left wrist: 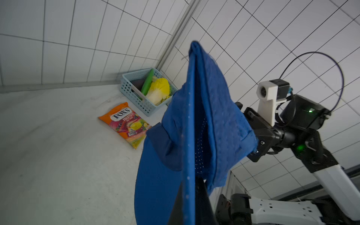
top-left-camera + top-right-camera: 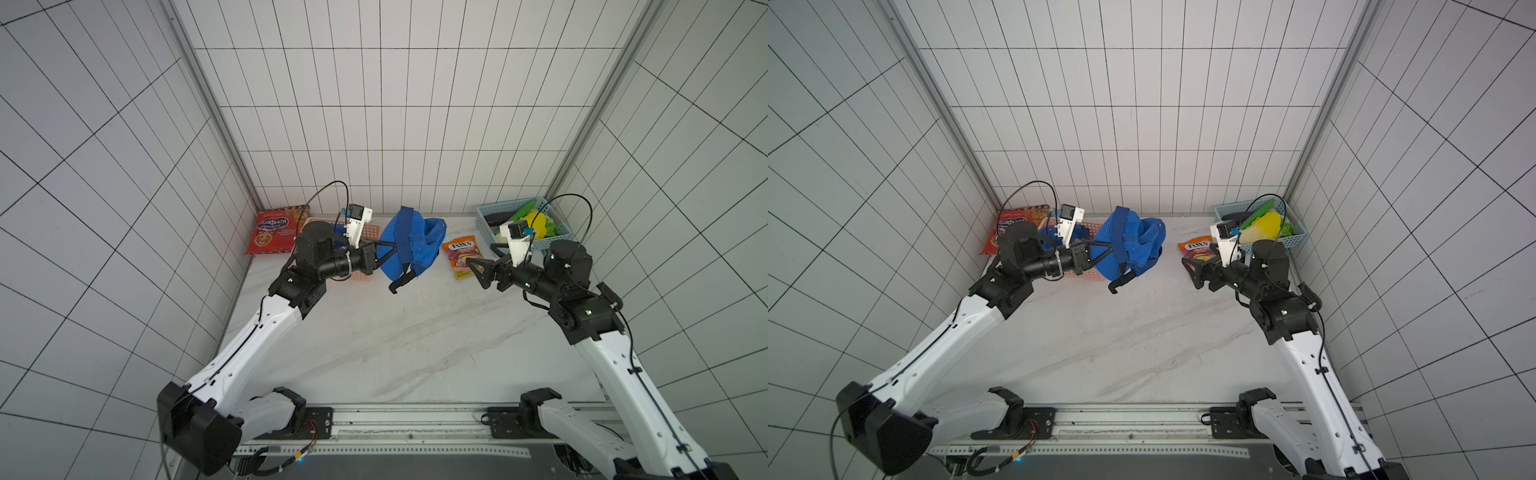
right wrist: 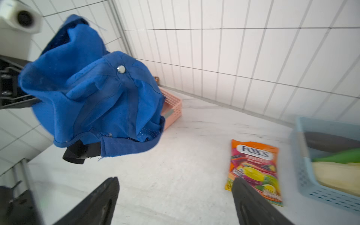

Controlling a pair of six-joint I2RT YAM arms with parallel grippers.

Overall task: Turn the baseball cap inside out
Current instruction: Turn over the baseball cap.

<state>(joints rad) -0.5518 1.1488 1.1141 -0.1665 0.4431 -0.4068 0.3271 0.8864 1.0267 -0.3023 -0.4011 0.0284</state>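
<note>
The blue baseball cap (image 2: 415,245) (image 2: 1136,243) hangs crumpled above the table's far middle. My left gripper (image 2: 393,249) (image 2: 1111,249) is shut on it, with a strip of the cap's blue edge (image 1: 191,136) pinched between the black fingers (image 1: 202,198). In the right wrist view the cap (image 3: 93,93) shows its seams, a metal top button (image 3: 121,69) and a dangling black strap (image 3: 78,152). My right gripper (image 2: 475,273) (image 2: 1189,273) (image 3: 175,180) stands open and empty to the cap's right, apart from it.
An orange FOX'S candy bag (image 2: 461,257) (image 3: 253,167) lies under the right gripper. A light-blue basket (image 2: 484,220) of vegetables fills the far right corner. A pink basket (image 2: 372,229) and a red cookie bag (image 2: 272,232) sit behind the left gripper. Tiled walls stand close.
</note>
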